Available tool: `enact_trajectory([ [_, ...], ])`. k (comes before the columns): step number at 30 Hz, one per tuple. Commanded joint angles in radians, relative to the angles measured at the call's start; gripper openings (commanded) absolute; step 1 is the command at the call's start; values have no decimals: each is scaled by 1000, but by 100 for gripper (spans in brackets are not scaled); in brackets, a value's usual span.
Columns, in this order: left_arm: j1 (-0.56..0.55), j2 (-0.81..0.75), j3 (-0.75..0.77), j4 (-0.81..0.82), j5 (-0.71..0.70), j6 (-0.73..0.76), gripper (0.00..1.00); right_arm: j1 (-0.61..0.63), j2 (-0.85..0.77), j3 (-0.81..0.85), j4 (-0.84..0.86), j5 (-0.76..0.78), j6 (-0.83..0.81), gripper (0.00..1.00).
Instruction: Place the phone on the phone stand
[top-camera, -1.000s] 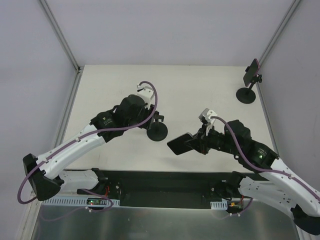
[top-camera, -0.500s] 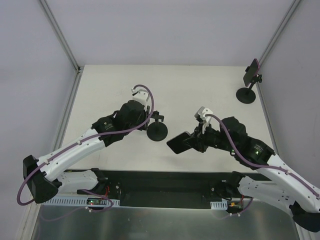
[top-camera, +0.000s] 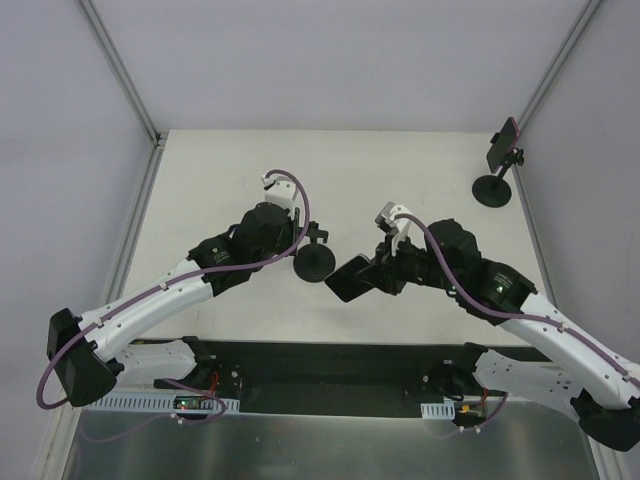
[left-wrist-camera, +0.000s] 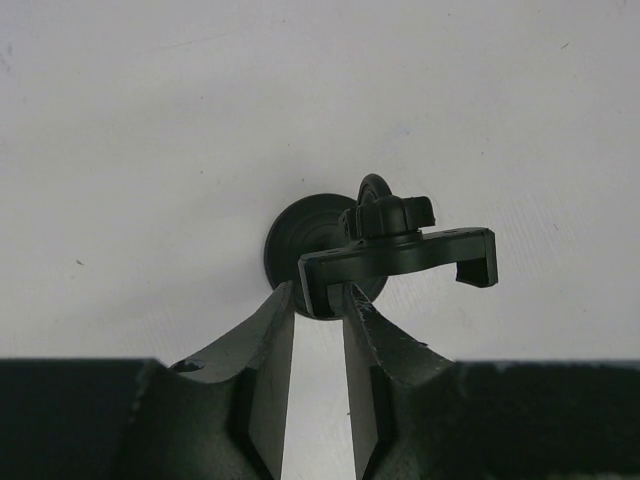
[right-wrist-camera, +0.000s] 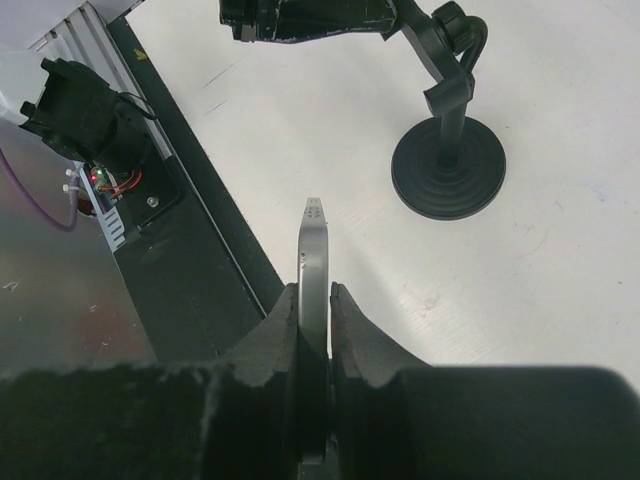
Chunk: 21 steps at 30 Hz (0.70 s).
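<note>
A black phone stand (top-camera: 313, 264) with a round base stands mid-table. In the left wrist view its cradle (left-wrist-camera: 400, 255) sits on top of the base (left-wrist-camera: 288, 240). My left gripper (left-wrist-camera: 320, 300) is closing around the cradle's left end; it also shows in the top view (top-camera: 303, 242). My right gripper (top-camera: 378, 280) is shut on a black phone (top-camera: 350, 282) and holds it above the table, just right of the stand. In the right wrist view the phone (right-wrist-camera: 314, 250) is edge-on between the fingers, with the stand (right-wrist-camera: 447, 175) ahead to the right.
A second stand (top-camera: 492, 190) carrying another phone (top-camera: 503, 145) is at the back right, by the wall rail. The table's black front edge strip (right-wrist-camera: 190, 270) lies below and left of the held phone.
My right gripper has carried the phone to the left, closer to the stand. My left gripper has been closing around the stand's cradle, its wrist shifting slightly.
</note>
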Motion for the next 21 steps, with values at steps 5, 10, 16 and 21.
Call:
enact_trajectory([
  [5,-3,7,-16,70,-26,58,20,0,35,102,88,-30,3,1],
  [10,4,12,-27,74,-13,58,28,0,82,152,52,1,-26,1],
  [16,26,15,-51,94,5,47,23,0,134,200,8,21,-56,0],
  [21,41,8,-57,119,25,74,16,0,180,244,-8,32,-77,1],
])
